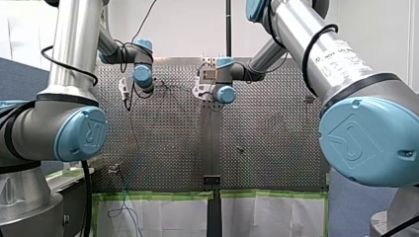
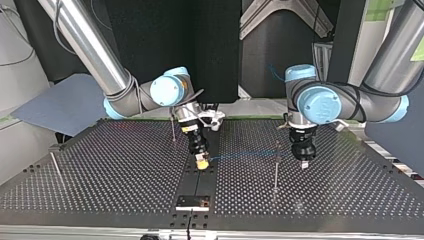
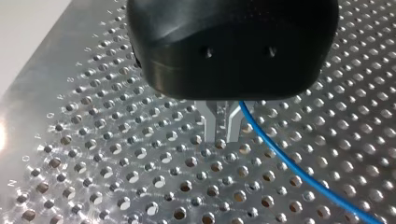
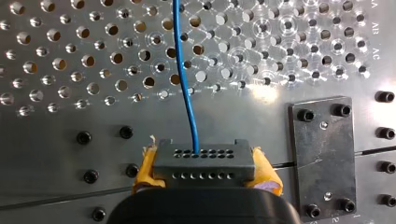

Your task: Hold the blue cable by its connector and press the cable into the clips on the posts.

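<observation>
- Perforated table (image 1: pixel 163 133), front view: both arms reach far across.
- Top view: limp-looking blue cable (image 2: pixel 240 155) trails from my right gripper (image 2: pixel 202 162) toward a post (image 2: pixel 276 170).
- Left wrist view: cable passes my left gripper (image 3: pixel 222 126); I cannot tell its grip.
- Right wrist view: yellow pads (image 4: pixel 144 169) pinch the rigid connector (image 4: pixel 201 161), my surest hold.

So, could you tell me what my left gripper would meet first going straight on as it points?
Probably the perforated metal table, just ahead of my left gripper; the thin blue cable runs beside it, not ahead.
</observation>
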Tool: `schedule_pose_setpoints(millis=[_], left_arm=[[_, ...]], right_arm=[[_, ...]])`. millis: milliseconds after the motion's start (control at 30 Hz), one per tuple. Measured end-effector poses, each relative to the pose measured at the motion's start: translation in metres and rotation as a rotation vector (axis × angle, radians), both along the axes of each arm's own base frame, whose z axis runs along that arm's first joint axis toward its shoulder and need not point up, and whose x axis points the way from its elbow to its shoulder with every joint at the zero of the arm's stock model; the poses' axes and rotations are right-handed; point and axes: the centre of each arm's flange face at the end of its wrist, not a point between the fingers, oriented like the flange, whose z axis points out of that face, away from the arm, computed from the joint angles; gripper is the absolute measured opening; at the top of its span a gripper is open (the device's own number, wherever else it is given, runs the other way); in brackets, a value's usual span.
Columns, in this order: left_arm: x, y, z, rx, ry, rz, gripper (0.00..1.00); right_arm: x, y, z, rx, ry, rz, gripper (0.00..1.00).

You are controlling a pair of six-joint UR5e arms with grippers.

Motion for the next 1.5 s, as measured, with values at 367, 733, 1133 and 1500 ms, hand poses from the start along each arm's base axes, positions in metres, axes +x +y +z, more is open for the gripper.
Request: schedule_pose_setpoints(millis=[367,733,1133,1500], left_arm=[[-0.004,0.000,-0.002,0.029,0.036,-0.004,0.85],[-0.013,0.001,-0.007,0.036,0.102,0.023,1.00],[-0.034,-0.007,0.009,-0.033,0.152,-0.056,1.00],[-0.066,-0.023,0.038,-0.070,0.158,-0.139,1.00]], right_arm=[[0.001,0.002,-0.001,0.006,0.009,0.002,0.00],[0.002,0.005,-0.002,0.010,0.017,0.005,0.00],[-0.001,0.002,-0.002,0.015,0.017,-0.002,0.00],[-0.002,0.000,-0.002,0.017,0.014,-0.003,0.00]])
